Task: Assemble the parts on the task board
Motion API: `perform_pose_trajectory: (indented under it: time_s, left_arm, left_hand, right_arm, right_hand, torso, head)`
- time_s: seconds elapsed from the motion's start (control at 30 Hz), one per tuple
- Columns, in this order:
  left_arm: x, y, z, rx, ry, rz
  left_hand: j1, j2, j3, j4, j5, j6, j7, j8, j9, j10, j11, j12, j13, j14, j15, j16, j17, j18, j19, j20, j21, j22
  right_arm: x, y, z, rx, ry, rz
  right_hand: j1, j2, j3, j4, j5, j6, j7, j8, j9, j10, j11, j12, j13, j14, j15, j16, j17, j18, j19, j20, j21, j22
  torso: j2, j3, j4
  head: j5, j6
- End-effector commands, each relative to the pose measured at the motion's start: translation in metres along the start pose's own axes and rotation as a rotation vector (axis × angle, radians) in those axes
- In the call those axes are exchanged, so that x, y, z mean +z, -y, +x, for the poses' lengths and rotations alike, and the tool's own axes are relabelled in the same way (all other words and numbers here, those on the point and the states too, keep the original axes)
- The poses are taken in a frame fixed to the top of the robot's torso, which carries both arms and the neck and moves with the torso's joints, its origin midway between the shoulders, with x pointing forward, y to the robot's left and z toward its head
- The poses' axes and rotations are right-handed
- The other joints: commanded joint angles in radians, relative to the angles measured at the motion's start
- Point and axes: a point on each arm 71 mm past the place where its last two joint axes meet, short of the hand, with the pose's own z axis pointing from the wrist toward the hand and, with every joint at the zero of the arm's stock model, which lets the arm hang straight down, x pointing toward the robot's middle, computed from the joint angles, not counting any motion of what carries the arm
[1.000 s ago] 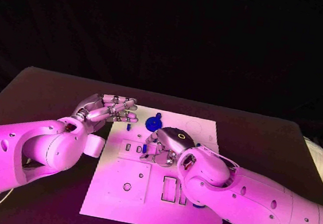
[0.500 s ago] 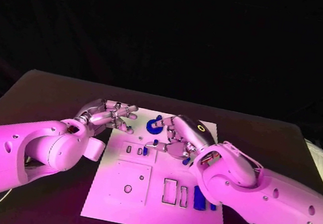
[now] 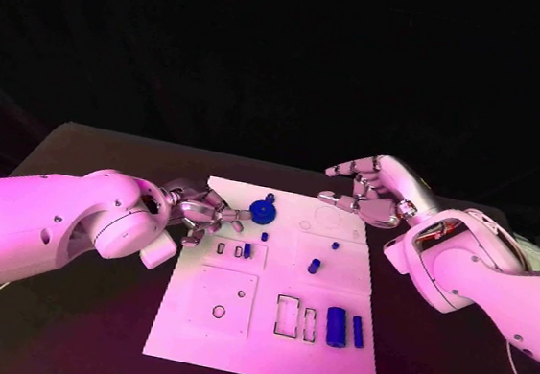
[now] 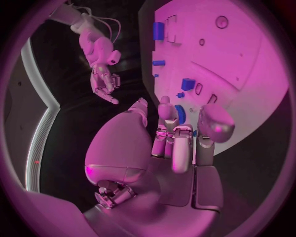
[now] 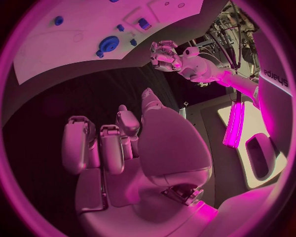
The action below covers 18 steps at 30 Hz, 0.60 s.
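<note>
The white task board (image 3: 258, 345) lies in the middle of the black table. On its far part a blue gear (image 3: 263, 210) stands; it also shows in the wrist views (image 4: 179, 112) (image 5: 109, 43). Small blue pegs (image 3: 314, 265) stand mid-board, and two blue cylinders (image 3: 335, 327) lie near the right edge. My left hand (image 3: 203, 210) hovers at the board's left edge, bent fingers apart, tips close to the gear, holding nothing. My right hand (image 3: 370, 192) is raised beyond the board's far right corner, fingers loosely spread and empty, also seen as (image 4: 103, 81).
The near half of the board has a square plate with a round hole (image 3: 219, 312) and rectangular slots (image 3: 288, 316). Black table (image 3: 108, 150) runs left and right of the board. My two forearms flank the board's sides.
My right hand has lifted off the middle of the board and swung to the far right, uncovering the blue pegs. My left hand has come nearer the gear with fingers more bent.
</note>
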Motion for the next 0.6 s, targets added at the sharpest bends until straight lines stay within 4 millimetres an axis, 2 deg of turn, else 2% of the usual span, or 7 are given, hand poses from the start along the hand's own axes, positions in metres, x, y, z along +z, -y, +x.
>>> perform_pose_trajectory:
  time_s: [0.03, 0.1, 0.17, 0.3, 0.37, 0.47, 0.6]
  left_arm:
    - [0.005, -0.003, -0.004, 0.325, 0.005, -0.185]
    - [0.010, 0.002, -0.005, 0.380, 0.020, -0.203]
    - [0.014, 0.007, -0.004, 0.424, 0.016, -0.225]
    - [0.021, 0.014, -0.001, 0.493, -0.002, -0.252]
    - [0.024, 0.017, 0.001, 0.522, -0.012, -0.262]
    - [0.030, 0.022, 0.004, 0.548, -0.023, -0.271]
    - [0.036, 0.026, 0.006, 0.566, -0.033, -0.280]
  left_hand:
    - [-0.002, 0.016, -0.026, -0.003, -0.004, 0.005, -0.019, 0.059, 0.047, 0.050, -0.016, 0.129, 0.137, 0.105, -0.012, 0.005, 0.263, -0.028, 0.015, -0.008, 0.095, 0.117]
    - [0.005, 0.033, -0.057, 0.002, -0.003, -0.042, -0.031, 0.136, 0.130, 0.058, -0.023, 0.193, 0.207, 0.105, -0.025, 0.005, 0.263, -0.036, 0.016, -0.014, 0.156, 0.189]
    - [0.003, 0.037, -0.079, -0.003, -0.005, -0.063, -0.030, 0.174, 0.173, 0.060, -0.025, 0.208, 0.227, 0.105, -0.022, 0.005, 0.263, -0.040, 0.014, -0.012, 0.177, 0.218]
    - [-0.022, 0.047, -0.111, 0.000, -0.009, -0.082, -0.031, 0.202, 0.210, 0.063, -0.026, 0.220, 0.242, 0.105, -0.020, 0.005, 0.263, -0.042, 0.014, -0.012, 0.194, 0.241]
    - [-0.037, 0.052, -0.130, 0.000, -0.034, -0.091, -0.032, 0.214, 0.227, 0.064, -0.027, 0.225, 0.248, 0.105, -0.020, 0.005, 0.263, -0.044, 0.014, -0.012, 0.202, 0.252]
    - [-0.052, 0.059, -0.154, 0.001, -0.065, -0.100, -0.033, 0.229, 0.249, 0.066, -0.027, 0.231, 0.256, 0.105, -0.021, 0.005, 0.263, -0.045, 0.015, -0.012, 0.211, 0.265]
    - [-0.062, 0.060, -0.173, 0.002, -0.075, -0.105, -0.034, 0.238, 0.263, 0.068, -0.029, 0.236, 0.262, 0.105, -0.022, 0.005, 0.263, -0.047, 0.016, -0.013, 0.218, 0.275]
  right_arm:
    - [-0.001, 0.010, -0.005, 0.106, 0.015, 0.057]
    - [-0.001, 0.016, -0.007, 0.107, 0.019, 0.080]
    - [-0.002, 0.020, -0.009, 0.107, 0.022, 0.097]
    - [-0.002, 0.024, -0.010, 0.107, 0.022, 0.116]
    - [-0.002, 0.026, -0.010, 0.106, 0.021, 0.123]
    - [-0.001, 0.027, -0.009, 0.105, 0.018, 0.131]
    - [-0.001, 0.028, -0.008, 0.106, 0.012, 0.138]
  right_hand:
    - [0.049, 0.028, 0.017, -0.029, 0.016, 0.014, -0.006, 0.010, 0.004, -0.012, -0.006, -0.014, -0.010, 0.074, -0.001, -0.011, 0.121, 0.001, -0.015, -0.002, -0.013, -0.018]
    - [0.072, 0.034, 0.023, -0.044, 0.021, 0.018, -0.006, 0.010, 0.004, -0.015, -0.007, -0.021, -0.016, 0.073, -0.002, -0.014, 0.118, 0.003, -0.019, -0.004, -0.018, -0.027]
    - [0.083, 0.036, 0.023, -0.053, 0.028, 0.019, -0.006, 0.009, 0.004, -0.019, -0.007, -0.029, -0.022, 0.072, -0.003, -0.017, 0.114, 0.004, -0.022, -0.005, -0.023, -0.036]
    - [0.091, 0.037, 0.022, -0.059, 0.045, 0.018, -0.005, 0.007, 0.003, -0.022, -0.007, -0.036, -0.028, 0.072, -0.003, -0.019, 0.111, 0.005, -0.024, -0.005, -0.026, -0.039]
    - [0.091, 0.037, 0.022, -0.060, 0.048, 0.018, -0.005, 0.007, 0.003, -0.022, -0.007, -0.037, -0.030, 0.072, -0.003, -0.020, 0.111, 0.005, -0.024, -0.005, -0.027, -0.040]
    - [0.091, 0.037, 0.022, -0.060, 0.048, 0.018, -0.005, 0.007, 0.003, -0.022, -0.007, -0.037, -0.030, 0.072, -0.003, -0.020, 0.111, 0.005, -0.024, -0.005, -0.027, -0.040]
    - [0.091, 0.037, 0.021, -0.060, 0.051, 0.018, -0.005, 0.007, 0.003, -0.023, -0.007, -0.039, -0.031, 0.072, -0.003, -0.020, 0.110, 0.005, -0.024, -0.005, -0.027, -0.042]
  torso:
    - [-0.011, 0.0070, -0.0063]
    - [-0.012, 0.0076, -0.0084]
    - [-0.013, 0.0077, -0.0118]
    - [-0.013, 0.0088, -0.0163]
    - [-0.013, 0.0096, -0.0179]
    - [-0.013, 0.0090, -0.0144]
    - [-0.012, 0.0077, -0.0124]
  head:
    - [0.010, -0.005]
    - [0.012, -0.004]
    - [0.013, -0.005]
    - [0.017, -0.011]
    - [0.019, -0.013]
    - [0.016, -0.014]
    - [0.018, -0.018]
